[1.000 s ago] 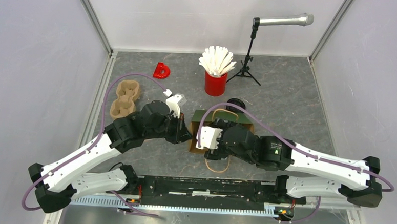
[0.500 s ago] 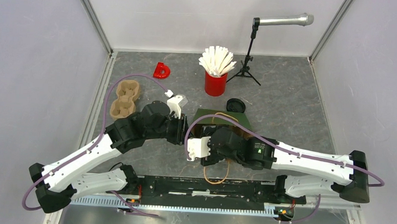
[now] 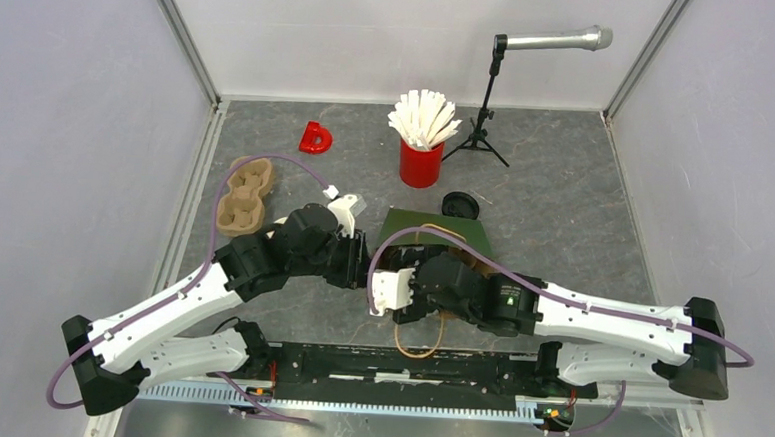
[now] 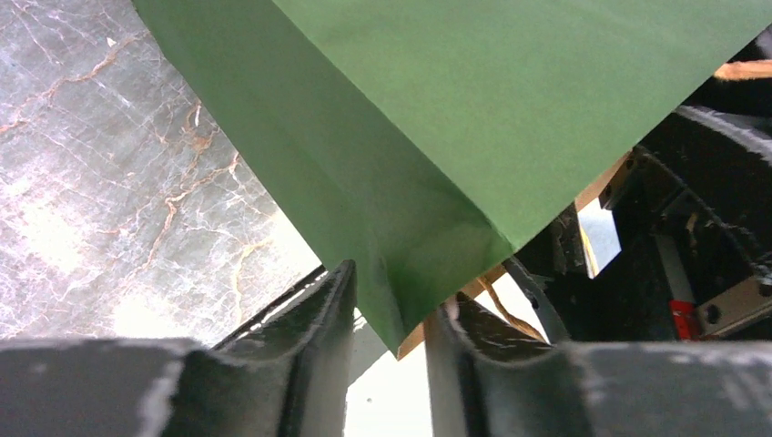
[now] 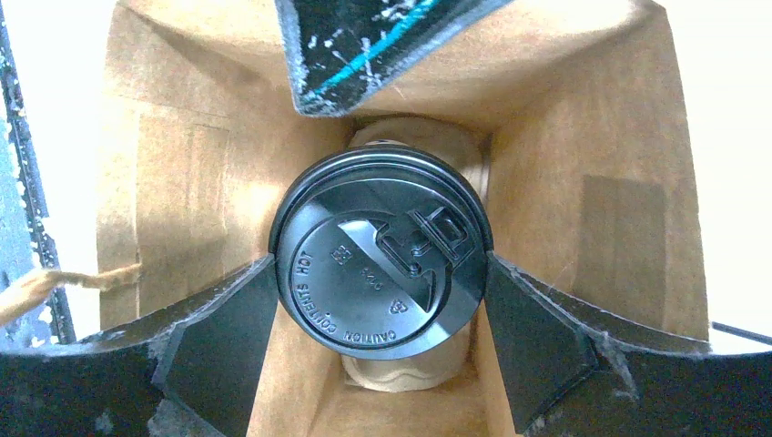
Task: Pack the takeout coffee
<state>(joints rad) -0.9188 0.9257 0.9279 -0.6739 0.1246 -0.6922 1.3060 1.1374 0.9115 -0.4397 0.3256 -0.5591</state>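
Right gripper (image 5: pixel 380 273) reaches into the mouth of the green paper bag (image 3: pixel 415 232). Its two fingers (image 5: pixel 223 328) are spread wide and bear on opposite sides of the black lid of a lidded coffee cup (image 5: pixel 364 300), clamping it. That cup sits between the bag's brown inner walls with its lid facing the wrist camera and its base pointing deeper in, so its long axis runs along the gripper's reach. Beside it, the left gripper (image 4: pixel 391 300) has its jaws parted around a folded corner of the bag, with light showing past the paper, so nothing is pinched. Just beyond the bag a second black lid (image 3: pixel 460 204) rests on the grey table (image 3: pixel 583 229); whether a cup stands under it I cannot tell. Farther back stands the red cup of white sticks (image 3: pixel 419 162), and off to the left lies the brown cup carrier (image 3: pixel 242 196).
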